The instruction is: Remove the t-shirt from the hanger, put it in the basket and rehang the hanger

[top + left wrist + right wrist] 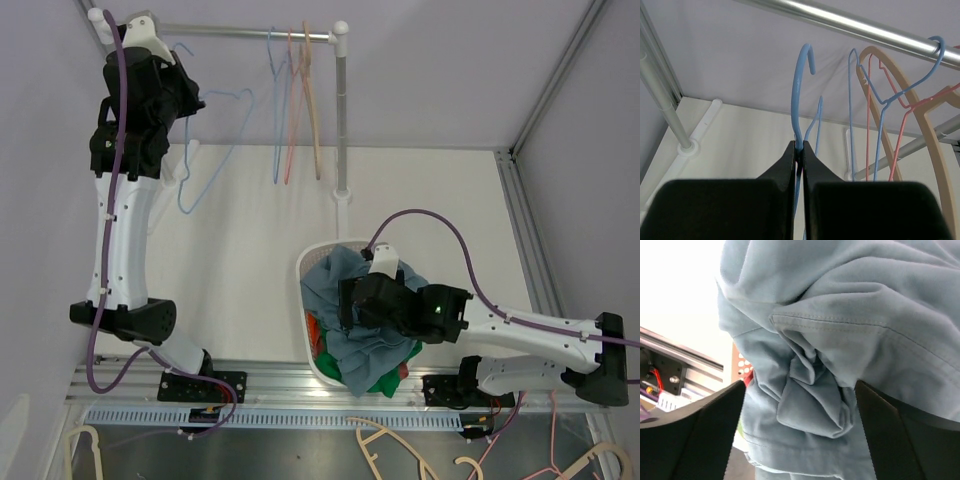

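Bare light-blue hanger (pixel 796 105) (thin wire) is held in the left gripper with its hook just below the rail (pixel 840 20); grey-blue t-shirt (pixel 350 285) lies crumpled in the white basket (pixel 302 268)

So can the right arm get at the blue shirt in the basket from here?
Likely yes. The right gripper sits just above the shirt, jaws open either side of a bunched fold, and nothing covers it in the basket.

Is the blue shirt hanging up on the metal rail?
No, the blue shirt lies crumpled in the white basket, and only bare hangers hang on the metal rail.
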Controlling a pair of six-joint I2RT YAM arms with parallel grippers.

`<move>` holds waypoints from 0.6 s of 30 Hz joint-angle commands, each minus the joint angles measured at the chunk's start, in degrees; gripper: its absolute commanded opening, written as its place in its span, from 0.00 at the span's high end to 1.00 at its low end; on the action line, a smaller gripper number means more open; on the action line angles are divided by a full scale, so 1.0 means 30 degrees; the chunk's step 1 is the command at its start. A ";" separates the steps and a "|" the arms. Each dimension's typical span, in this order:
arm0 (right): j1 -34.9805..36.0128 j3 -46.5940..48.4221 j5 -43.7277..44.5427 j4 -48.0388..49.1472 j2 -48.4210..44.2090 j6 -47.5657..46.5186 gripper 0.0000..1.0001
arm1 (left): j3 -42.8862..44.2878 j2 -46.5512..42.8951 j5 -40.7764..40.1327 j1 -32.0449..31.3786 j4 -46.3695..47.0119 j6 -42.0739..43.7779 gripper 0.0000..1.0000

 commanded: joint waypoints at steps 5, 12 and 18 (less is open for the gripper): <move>0.0964 0.0888 0.1878 -0.1012 -0.1038 -0.0064 0.01 | 0.1047 0.0646 -0.0039 0.0159 0.3657 0.1630 0.99; 0.2224 -0.0019 0.2671 0.0712 -0.3615 -0.0503 0.00 | 0.2512 0.2844 0.1922 -0.0133 0.5357 0.1660 0.99; 0.3689 -0.1248 0.2789 0.3348 -0.5433 -0.2023 0.01 | 0.3947 0.5185 0.4267 -0.0455 0.6032 0.1631 0.99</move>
